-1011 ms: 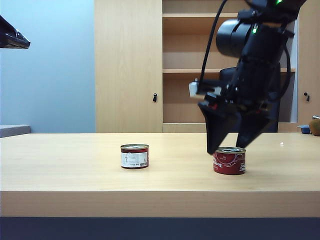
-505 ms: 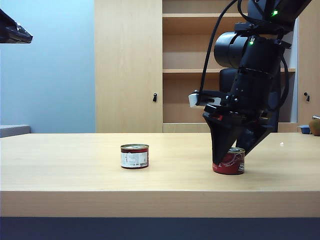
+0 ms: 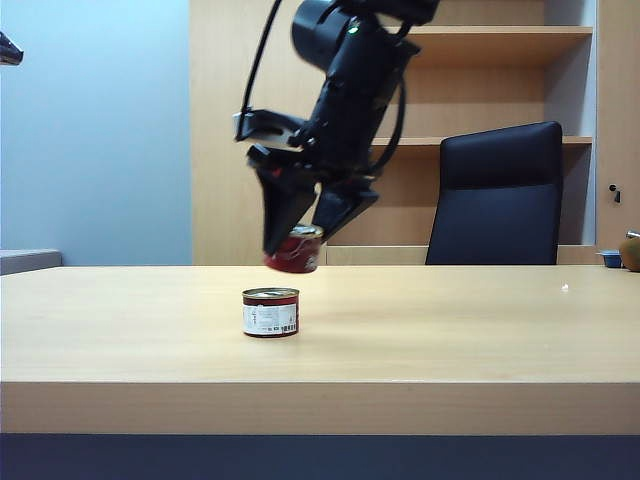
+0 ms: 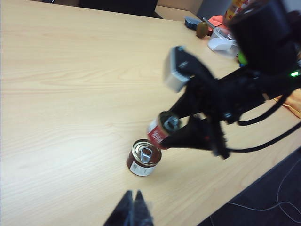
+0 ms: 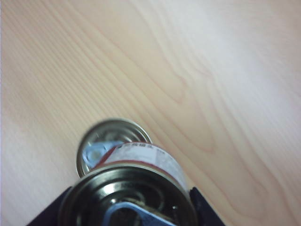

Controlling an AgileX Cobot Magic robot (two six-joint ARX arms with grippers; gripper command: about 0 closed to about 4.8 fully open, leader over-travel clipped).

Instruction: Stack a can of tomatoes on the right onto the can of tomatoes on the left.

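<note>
I have the right gripper (image 3: 300,235) clamped on the red tomato can (image 3: 294,251), carried in the air and tilted. The labelled can (image 3: 270,312) stands upright on the table (image 3: 450,340), below the held one and slightly toward the left arm's side (no contact yet). The left gripper (image 4: 134,212), fingers together and empty, hangs back, farther off.
</note>
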